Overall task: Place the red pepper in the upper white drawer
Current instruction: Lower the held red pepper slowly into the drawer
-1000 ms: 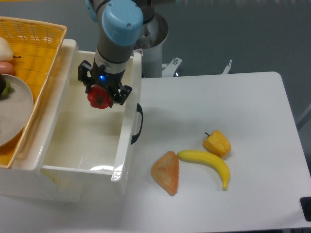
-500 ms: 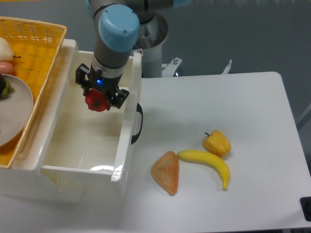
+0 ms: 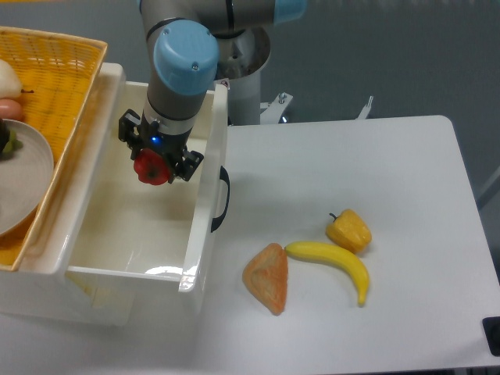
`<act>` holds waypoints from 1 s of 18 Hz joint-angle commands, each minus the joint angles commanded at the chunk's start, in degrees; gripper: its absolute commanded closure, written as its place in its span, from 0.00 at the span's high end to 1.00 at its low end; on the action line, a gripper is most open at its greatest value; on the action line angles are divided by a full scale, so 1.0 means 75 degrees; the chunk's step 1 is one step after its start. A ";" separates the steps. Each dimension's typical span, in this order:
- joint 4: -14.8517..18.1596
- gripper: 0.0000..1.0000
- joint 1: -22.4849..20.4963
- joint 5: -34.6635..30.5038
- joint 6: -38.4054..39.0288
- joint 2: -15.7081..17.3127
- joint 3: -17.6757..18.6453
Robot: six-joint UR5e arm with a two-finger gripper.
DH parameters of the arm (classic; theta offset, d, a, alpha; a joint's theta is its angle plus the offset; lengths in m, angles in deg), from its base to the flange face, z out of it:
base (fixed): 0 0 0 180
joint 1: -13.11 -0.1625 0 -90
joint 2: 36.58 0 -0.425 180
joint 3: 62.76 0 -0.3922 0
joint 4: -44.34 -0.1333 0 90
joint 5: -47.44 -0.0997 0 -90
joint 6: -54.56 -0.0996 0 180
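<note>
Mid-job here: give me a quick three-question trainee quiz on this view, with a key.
1. True or false: the gripper holds the red pepper over the upper white drawer.
2. Which item lies between the orange pastry and the yellow pepper? A) banana B) basket C) plate
3. Fill in: the drawer's handle is ___ in colour.

Key: 1 true; 2 A, the banana; 3 black.

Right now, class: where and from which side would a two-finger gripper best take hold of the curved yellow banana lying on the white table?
Grip the curved yellow banana across its thick middle, coming straight down from above. It lies flat on the white table, its narrow width suiting the jaws. The yellow-orange pepper crowds its upper side.
</note>
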 joint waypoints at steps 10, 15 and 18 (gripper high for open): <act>-0.0023 0.60 0.0058 0.0000 0.0000 -0.0082 0.0000; -0.0023 0.60 0.0175 0.0000 0.0000 -0.0176 0.0000; -0.0023 0.60 0.0211 0.0000 0.0000 -0.0176 0.0000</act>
